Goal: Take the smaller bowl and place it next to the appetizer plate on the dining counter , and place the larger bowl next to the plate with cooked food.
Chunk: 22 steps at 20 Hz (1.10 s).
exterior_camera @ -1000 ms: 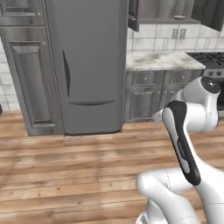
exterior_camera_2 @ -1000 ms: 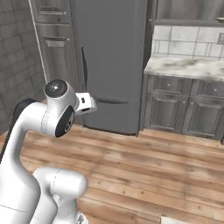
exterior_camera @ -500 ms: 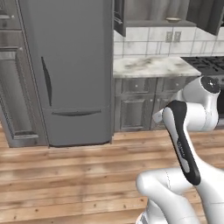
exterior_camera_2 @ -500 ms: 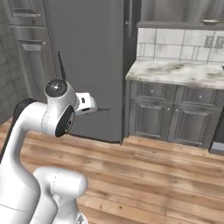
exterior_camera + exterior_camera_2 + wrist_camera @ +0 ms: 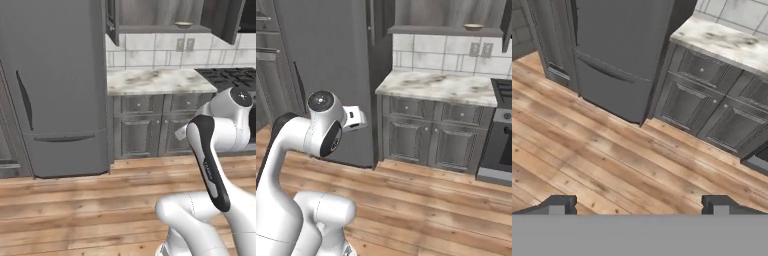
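A small shallow tan bowl (image 5: pixel 183 23) rests in the open wall cabinet, above the marble kitchen counter; the right base view has this smaller bowl (image 5: pixel 473 26) at its top right. My gripper (image 5: pixel 639 205) hangs open over the wooden floor, its two dark fingertips (image 5: pixel 561 204) far apart with nothing between them, far from the cabinet. The arm is folded close to the base. The larger bowl, the appetizer plate, the plate with cooked food and the dining counter are out of view.
A tall grey fridge (image 5: pixel 55 85) stands at the left. Right of it runs a marble kitchen counter (image 5: pixel 155 80) over grey cabinet doors (image 5: pixel 684 105), then a stove (image 5: pixel 501 150). Wooden floor (image 5: pixel 587 150) lies between me and the cabinets.
The whole scene has slid left in both base views, so the camera has moved: the fridge went left, and more of the counter, wall cabinet and stove came into view. The arm keeps its pose.
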Available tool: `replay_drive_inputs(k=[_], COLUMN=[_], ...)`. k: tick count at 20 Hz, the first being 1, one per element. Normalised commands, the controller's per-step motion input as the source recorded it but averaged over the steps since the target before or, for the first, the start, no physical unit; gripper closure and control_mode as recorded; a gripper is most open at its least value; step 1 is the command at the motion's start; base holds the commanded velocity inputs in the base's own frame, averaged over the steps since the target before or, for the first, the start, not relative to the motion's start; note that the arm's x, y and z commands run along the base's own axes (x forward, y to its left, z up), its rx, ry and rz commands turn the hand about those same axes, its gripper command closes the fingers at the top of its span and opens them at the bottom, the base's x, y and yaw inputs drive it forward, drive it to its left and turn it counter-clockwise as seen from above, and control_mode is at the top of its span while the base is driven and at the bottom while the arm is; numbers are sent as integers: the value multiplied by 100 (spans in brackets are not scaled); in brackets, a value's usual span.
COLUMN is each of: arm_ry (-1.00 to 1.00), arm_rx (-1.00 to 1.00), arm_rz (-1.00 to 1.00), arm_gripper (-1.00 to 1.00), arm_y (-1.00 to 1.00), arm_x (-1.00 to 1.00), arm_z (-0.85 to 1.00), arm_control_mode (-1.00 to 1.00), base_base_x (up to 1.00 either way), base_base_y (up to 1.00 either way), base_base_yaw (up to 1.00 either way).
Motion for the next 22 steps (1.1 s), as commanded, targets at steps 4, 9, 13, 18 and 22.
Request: replay_drive_inputs(k=[4, 9, 13, 18, 22], arm_ry=[0, 0, 0, 0, 0], arm_rx=[0, 0, 0, 0, 0], arm_rz=[0, 0, 0, 0, 0], arm_gripper=[-100, -100, -100, -100, -100], arm_y=[0, 0, 0, 0, 0], arm_x=[0, 0, 0, 0, 0], arm_z=[0, 0, 0, 0, 0], arm_control_mode=[100, 100, 100, 100, 100], base_base_x=[55, 66, 74, 74, 71], base_base_y=[-50, -41, -34, -32, -27], base_base_yaw=[0, -1, -3, -6, -12])
